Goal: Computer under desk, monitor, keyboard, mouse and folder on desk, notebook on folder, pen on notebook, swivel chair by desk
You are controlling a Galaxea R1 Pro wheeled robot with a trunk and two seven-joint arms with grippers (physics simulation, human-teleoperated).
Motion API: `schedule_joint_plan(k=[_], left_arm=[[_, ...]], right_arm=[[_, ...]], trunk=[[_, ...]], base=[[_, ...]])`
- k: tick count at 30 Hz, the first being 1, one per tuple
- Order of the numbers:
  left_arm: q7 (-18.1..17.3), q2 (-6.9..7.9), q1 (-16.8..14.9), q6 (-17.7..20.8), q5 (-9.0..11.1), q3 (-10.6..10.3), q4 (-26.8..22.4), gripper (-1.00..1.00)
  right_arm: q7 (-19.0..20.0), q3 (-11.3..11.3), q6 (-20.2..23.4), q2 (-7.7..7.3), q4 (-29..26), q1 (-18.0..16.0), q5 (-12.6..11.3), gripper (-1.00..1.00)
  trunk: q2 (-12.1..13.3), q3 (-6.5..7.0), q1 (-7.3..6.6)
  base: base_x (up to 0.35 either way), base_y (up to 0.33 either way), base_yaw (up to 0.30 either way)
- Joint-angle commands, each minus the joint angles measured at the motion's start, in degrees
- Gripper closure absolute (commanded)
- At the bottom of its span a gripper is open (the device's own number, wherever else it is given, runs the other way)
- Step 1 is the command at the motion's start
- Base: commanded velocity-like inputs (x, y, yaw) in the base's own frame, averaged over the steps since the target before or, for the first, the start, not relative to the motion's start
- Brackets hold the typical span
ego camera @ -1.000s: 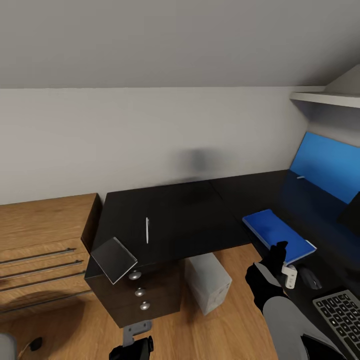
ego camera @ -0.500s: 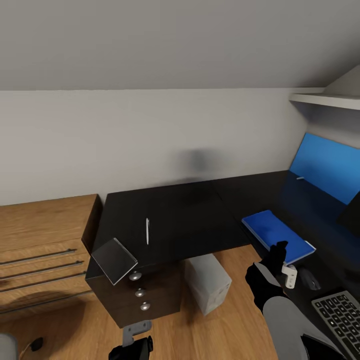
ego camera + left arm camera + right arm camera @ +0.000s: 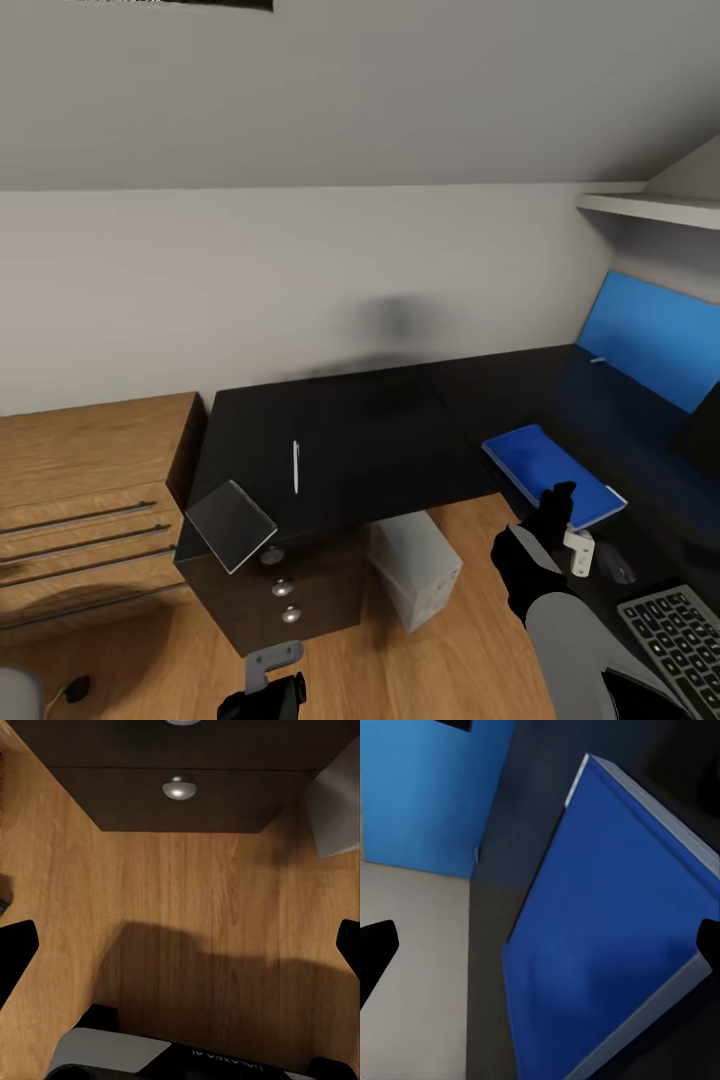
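Observation:
The blue folder [image 3: 553, 478] [image 3: 615, 945] lies on the right wing of the black desk [image 3: 370, 430]. My right gripper [image 3: 570, 525] [image 3: 544, 945] hovers open just above its near end, fingers wide apart. A dark mouse [image 3: 618, 570] and the keyboard [image 3: 680, 635] lie nearer me. The grey notebook [image 3: 230, 525] overhangs the desk's front left corner, and the white pen [image 3: 296, 467] lies beside it. Under the desk stands the pale computer [image 3: 415, 567] [image 3: 337, 810]. A corner of the monitor [image 3: 705, 430] shows at the right edge. My left gripper [image 3: 268, 680] [image 3: 184, 945] hangs open over the floor.
The drawer pedestal with silver knobs [image 3: 282, 585] [image 3: 178, 789] stands under the desk's left end. A light-wood drawer chest [image 3: 90, 480] adjoins it. A blue wall panel [image 3: 650, 335] and a white shelf [image 3: 650, 208] are at the right. A grey shape [image 3: 15, 695] sits at the bottom left.
The camera has tilted up a little, so the whole scene sits slightly lower and a dark frame edge shows at the top. Neither arm nor any object has moved.

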Motion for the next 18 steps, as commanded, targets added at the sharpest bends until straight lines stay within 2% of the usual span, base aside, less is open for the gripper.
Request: schedule_joint_plan(k=[1,18], left_arm=[[0.43,0.07,-0.06,0.19,0.28,-0.16,-0.09,-1.0],[0.8,-0.01,-0.06,0.19,0.17,-0.16,1.8,-1.0]], right_arm=[[0.57,-0.17,0.02,0.04,-0.02,-0.04,-0.61,-1.0],[1.17,-0.15,0.02,0.68,0.13,-0.04,-0.87,-1.0]], trunk=[[0.38,0.13,-0.22],[6.79,3.0,-3.74]], base=[[0.0,0.0,0.0],[0.0,0.0,0.0]])
